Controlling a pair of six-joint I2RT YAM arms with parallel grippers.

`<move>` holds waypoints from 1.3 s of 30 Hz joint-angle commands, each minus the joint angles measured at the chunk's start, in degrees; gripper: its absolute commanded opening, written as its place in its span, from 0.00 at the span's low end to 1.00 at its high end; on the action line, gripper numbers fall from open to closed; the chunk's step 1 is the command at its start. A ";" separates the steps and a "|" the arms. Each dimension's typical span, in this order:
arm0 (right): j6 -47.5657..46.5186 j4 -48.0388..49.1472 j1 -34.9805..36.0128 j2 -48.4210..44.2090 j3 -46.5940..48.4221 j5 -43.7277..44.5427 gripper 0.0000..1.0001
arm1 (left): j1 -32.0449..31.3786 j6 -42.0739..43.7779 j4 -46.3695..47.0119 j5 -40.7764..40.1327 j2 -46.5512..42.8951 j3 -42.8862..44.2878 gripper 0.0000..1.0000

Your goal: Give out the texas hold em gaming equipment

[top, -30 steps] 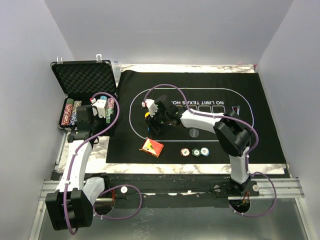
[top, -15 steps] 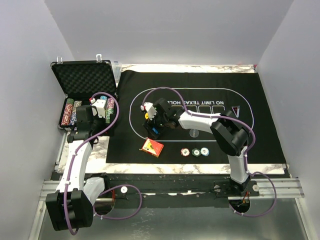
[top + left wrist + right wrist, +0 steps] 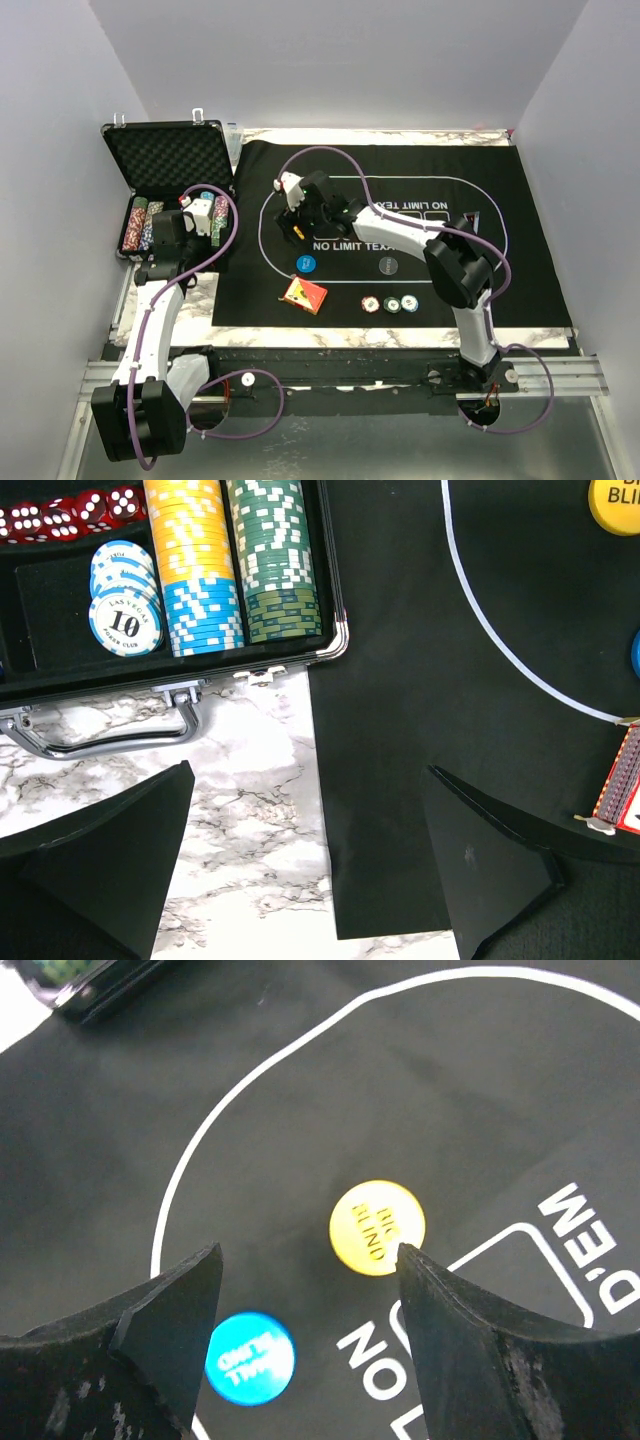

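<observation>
My right gripper (image 3: 293, 214) hangs open and empty over the left part of the black mat (image 3: 500, 270). In the right wrist view the gripper (image 3: 308, 1252) is above a yellow button disc (image 3: 377, 1227), with a blue disc (image 3: 250, 1357) beside it. The blue disc (image 3: 306, 264) lies free on the mat, with a black disc (image 3: 388, 265) to its right. A red-orange card box (image 3: 303, 294) and three striped chips (image 3: 390, 304) lie nearer me. My left gripper (image 3: 310, 860) is open and empty over the mat's corner beside the case.
The open black foam-lined case (image 3: 165, 160) stands at the far left and holds chip stacks (image 3: 200, 570) and red dice (image 3: 70, 510). Its metal handle (image 3: 100, 735) faces the marble table top (image 3: 250, 810). White walls stand on both sides.
My right gripper has left the blue disc on the mat and moved away from it, farther and slightly left. The left arm has not moved.
</observation>
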 commanded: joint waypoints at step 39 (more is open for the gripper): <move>0.84 -3.31 -3.46 12.50 7.99 1.84 0.61 | 0.46 -0.16 -0.03 0.54 -0.51 1.87 0.98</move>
